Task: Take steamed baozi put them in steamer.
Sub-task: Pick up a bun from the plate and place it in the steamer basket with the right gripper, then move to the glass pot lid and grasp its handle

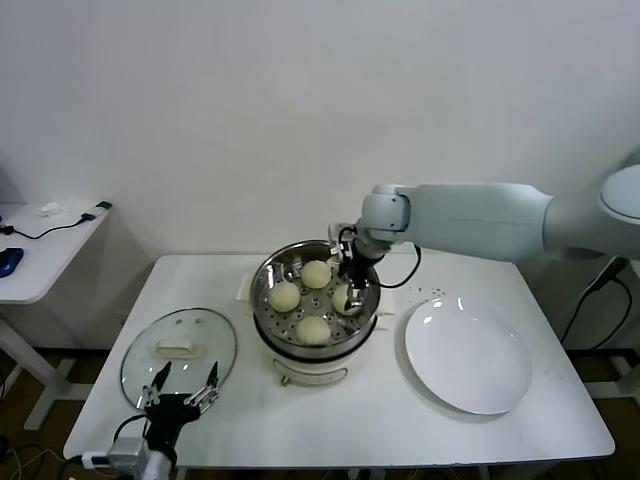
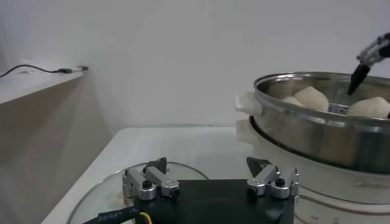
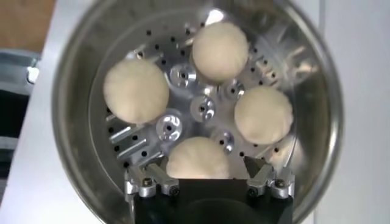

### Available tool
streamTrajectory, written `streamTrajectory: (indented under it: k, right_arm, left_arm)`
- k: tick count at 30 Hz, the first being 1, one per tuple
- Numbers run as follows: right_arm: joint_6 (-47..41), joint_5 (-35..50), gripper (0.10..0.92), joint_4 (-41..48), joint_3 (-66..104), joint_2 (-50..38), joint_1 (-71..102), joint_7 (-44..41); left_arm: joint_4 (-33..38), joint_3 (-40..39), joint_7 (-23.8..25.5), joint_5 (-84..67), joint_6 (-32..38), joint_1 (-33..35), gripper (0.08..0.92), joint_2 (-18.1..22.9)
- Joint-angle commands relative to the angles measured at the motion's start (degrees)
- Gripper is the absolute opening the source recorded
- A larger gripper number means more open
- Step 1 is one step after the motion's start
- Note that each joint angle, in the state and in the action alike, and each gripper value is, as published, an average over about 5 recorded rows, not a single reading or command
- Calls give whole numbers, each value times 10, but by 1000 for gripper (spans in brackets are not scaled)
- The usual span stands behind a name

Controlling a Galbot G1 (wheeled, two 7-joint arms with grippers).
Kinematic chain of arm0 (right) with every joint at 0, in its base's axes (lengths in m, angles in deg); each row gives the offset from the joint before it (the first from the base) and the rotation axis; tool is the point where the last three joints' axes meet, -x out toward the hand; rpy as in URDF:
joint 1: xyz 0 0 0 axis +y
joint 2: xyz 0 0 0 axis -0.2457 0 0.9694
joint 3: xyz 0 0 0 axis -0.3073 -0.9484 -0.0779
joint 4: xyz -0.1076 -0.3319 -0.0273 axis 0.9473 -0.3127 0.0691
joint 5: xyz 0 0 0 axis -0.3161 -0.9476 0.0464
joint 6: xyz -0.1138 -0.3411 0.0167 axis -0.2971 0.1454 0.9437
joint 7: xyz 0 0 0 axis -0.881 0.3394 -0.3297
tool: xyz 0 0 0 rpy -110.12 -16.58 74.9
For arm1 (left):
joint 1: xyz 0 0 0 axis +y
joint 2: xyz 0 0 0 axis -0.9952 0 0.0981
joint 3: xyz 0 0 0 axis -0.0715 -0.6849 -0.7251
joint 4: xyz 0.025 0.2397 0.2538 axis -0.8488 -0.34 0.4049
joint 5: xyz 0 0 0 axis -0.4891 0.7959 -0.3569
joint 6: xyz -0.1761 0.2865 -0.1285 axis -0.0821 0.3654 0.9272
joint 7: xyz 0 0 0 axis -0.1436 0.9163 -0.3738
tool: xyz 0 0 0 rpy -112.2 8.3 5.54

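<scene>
Left hand [image 1: 185, 388] sits parked at the worktop's [image 1: 330, 420] near left corner over the glass lid [image 1: 178, 352], fingers wide, holding nothing. All four steamed baozi [image 3: 135, 90] lie in the steamer [image 1: 315, 342]; the white plate [image 1: 467, 355] is bare. Right hand [image 3: 208, 180] straddles the fourth bun, jaws spread, not gripping. You're at release; next, lift it straight up clear of the rim.

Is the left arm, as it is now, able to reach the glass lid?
Probably yes. The open left gripper hangs just over the glass lid near its edge, and nothing stands between them.
</scene>
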Motion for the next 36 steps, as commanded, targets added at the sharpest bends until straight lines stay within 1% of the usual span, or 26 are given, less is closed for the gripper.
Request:
streamTrajectory:
  k: [1,3,5,7,8,10,12,15,17,20,22,26,31,36]
  right_arm:
    - [78,38,823,7,53,-50,-45,-94]
    - [84,54,823,8,74,-74,-48,-86]
    - [84,68,823,9,109,-102,-32,-37]
    - [84,74,823,8,179,-133,17,60]
    - [86,72,823,6,229,-148,53,121]
    - [90,56,823,-7,344,-181,133,241]
    - [91,34,823,-33,456,-212,217,339]
    - [85,18,823,-91,607,-256,346,443]
    - [83,9,823,-130,703,-281,437,490]
    - [99,-31,823,-171,830,-311,571,516]
    - [123,-75,823,-191,910,-323,668,516]
    - [176,-135,823,-223,1078,-315,859,508]
    - [225,-170,823,-254,1254,-242,1058,489]
    - [290,-225,823,-258,1330,-152,1168,454]
  left_arm:
    - [9,-1,3,2,-1,3,823,0]
    - [13,-1,4,3,-1,5,823,0]
    - [17,0,4,3,-1,7,823,0]
    - [19,0,3,1,-2,8,823,0]
    - [20,0,0,-3,-3,8,823,0]
    - [21,-2,-10,-14,-5,8,823,0]
    - [22,-2,-20,-26,-7,8,823,-1]
    - [22,0,-30,-40,-4,5,823,-5]
    - [20,4,-33,-42,2,4,823,-9]
    - [15,13,-28,-30,10,3,823,-17]
    - [9,18,-25,-14,16,1,823,-22]
    - [-8,23,-27,11,28,-6,823,-27]
    - [-17,21,-23,11,34,-12,823,-33]
    - [-35,22,-25,43,53,-14,823,-36]
